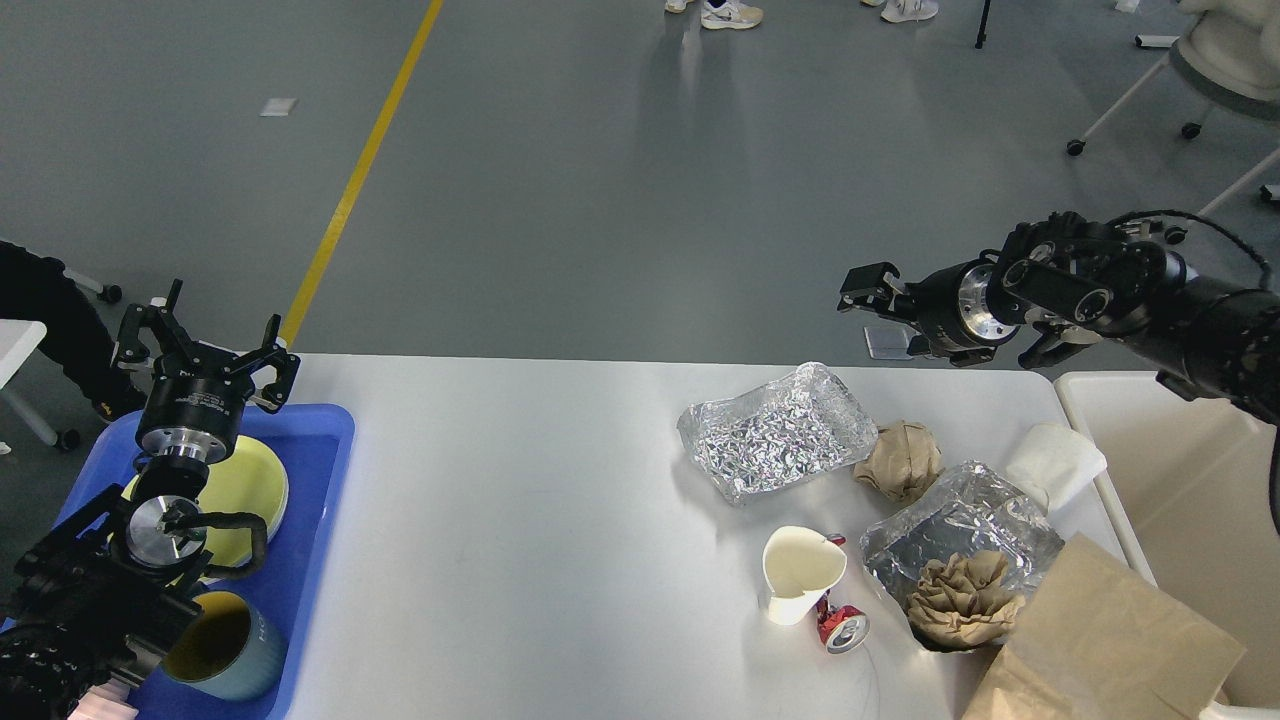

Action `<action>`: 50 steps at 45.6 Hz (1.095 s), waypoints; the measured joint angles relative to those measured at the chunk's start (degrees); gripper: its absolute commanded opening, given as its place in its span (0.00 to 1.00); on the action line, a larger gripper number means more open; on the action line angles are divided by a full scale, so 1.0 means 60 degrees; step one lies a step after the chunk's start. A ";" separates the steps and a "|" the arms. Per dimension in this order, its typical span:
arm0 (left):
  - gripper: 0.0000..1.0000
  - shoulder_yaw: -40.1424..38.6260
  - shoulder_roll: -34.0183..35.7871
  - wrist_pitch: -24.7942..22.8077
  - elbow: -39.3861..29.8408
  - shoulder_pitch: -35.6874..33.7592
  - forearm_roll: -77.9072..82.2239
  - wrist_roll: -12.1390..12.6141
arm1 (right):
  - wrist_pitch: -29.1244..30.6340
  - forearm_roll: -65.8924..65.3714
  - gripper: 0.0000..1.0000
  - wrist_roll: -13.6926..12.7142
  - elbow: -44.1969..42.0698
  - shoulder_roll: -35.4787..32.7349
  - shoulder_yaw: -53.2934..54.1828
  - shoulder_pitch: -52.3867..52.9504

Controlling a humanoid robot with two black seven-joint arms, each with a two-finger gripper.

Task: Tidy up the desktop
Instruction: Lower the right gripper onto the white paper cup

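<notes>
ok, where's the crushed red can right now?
Head view, front right of the desktop: the crushed red can lies against the base of the torn white paper cup, left of the foil tray holding crumpled brown paper.

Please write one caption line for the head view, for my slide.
Right gripper hovers beyond the desktop strewn with foil trays and crumpled paper; left gripper open above blue tray.

On the desktop [520, 500], a tray [310, 560] at the left holds a plate [250, 485] and cup [225, 650]. Foil [775, 430], paper balls, a cup and can [842, 630] cluster right; a bin [1190, 470] stands beyond the right edge.
</notes>
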 measured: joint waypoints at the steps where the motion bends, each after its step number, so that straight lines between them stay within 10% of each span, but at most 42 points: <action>1: 0.97 0.0000 0.0000 0.0000 0.0000 0.0000 0.0000 0.0000 | 0.0009 0.0014 1.00 -0.0041 0.0001 0.0043 -0.0197 0.0085; 40: 0.97 0.0000 0.0000 0.0000 0.0000 0.0005 -0.0005 0.0000 | 0.4827 0.0317 1.00 -0.0107 0.5321 -0.0203 -0.2316 0.5327; 50: 0.97 0.0000 0.0000 0.0000 0.0003 0.0005 -0.0005 0.0000 | 0.4295 0.0241 1.00 -0.0138 0.5118 -0.0093 -0.2422 0.3692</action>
